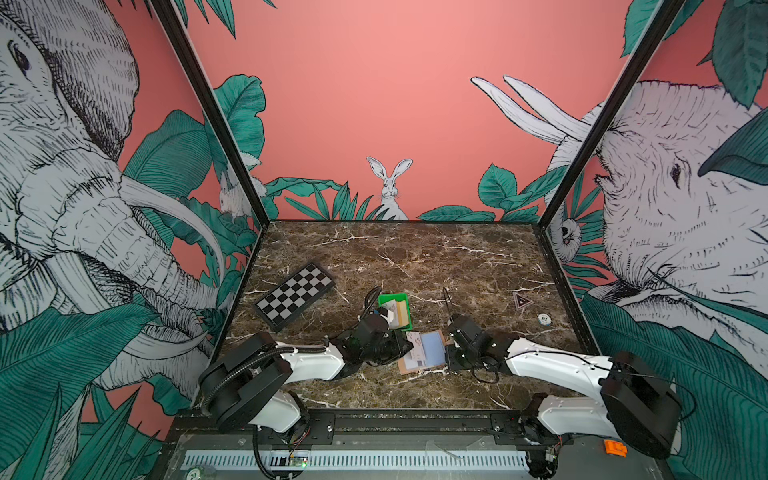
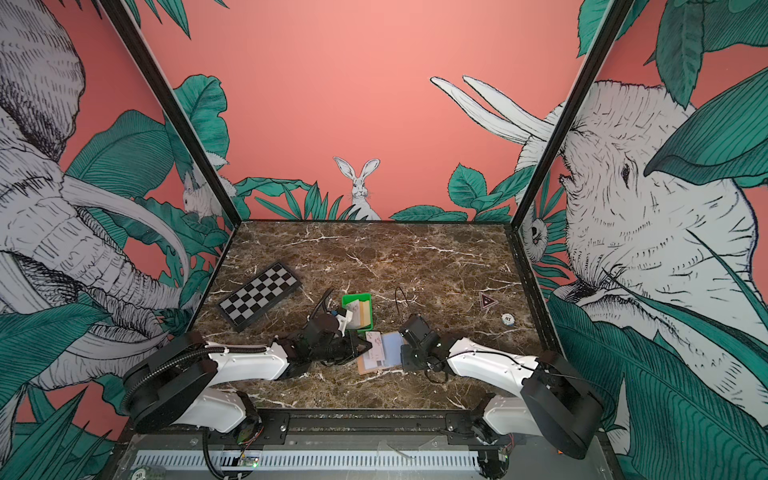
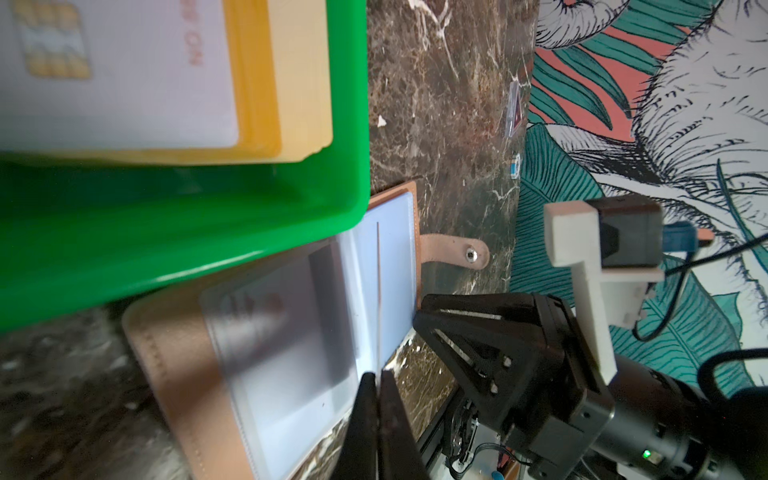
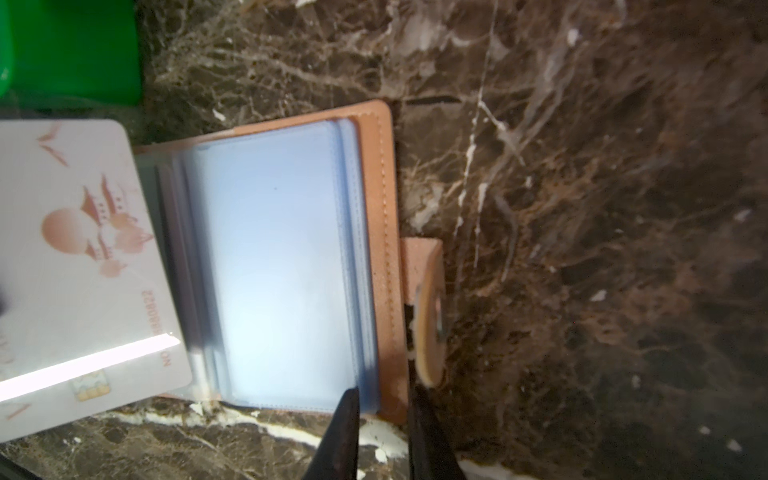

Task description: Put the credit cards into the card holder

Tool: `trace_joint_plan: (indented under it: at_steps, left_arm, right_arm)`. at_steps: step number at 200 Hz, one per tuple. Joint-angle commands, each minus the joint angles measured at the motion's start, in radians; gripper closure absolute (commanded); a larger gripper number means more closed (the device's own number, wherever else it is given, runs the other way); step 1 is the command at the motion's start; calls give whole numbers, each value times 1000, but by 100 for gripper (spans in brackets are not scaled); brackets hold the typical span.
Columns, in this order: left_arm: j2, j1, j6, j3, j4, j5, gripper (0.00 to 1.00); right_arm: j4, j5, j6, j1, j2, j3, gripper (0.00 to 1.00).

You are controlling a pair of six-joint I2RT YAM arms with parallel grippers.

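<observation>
The card holder (image 1: 409, 368) lies open on the marble, tan cover down and pale blue sleeves (image 4: 282, 257) up. Its snap tab (image 4: 430, 332) sticks out to the right. My left gripper (image 3: 377, 378) is shut on a white credit card (image 4: 83, 257) with red print. That card hangs over the holder's left half, also seen as the card (image 1: 417, 347). My right gripper (image 4: 384, 399) stands narrowly open at the holder's right edge. One jaw is over the sleeves and the other is outside the cover by the tab. More credit cards (image 3: 124, 83), white on yellowish ones, lie in the green tray (image 1: 392, 298).
A black-and-white checkered board (image 1: 295, 297) lies at the left, behind my left arm. A small triangular sticker (image 1: 522, 300) and a round token (image 1: 544, 319) sit at the right. The green tray stands right behind the holder, nearly touching it.
</observation>
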Motion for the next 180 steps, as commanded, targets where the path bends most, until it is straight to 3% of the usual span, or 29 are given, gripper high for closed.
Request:
trace_joint_plan:
  at_steps: [1,120,180]
  left_arm:
    - [-9,4,-22,-11,20,7,100]
    - [39,7,-40,-15,20,15,100]
    - [18,8,-19,-11,-33,-3,100]
  right_arm:
    - [8,-6,-8,-3,-25,-15,79]
    - [9,-2,-10,-3,-11,-16,81]
    - [-29,65,10,-8,-50,-6,80]
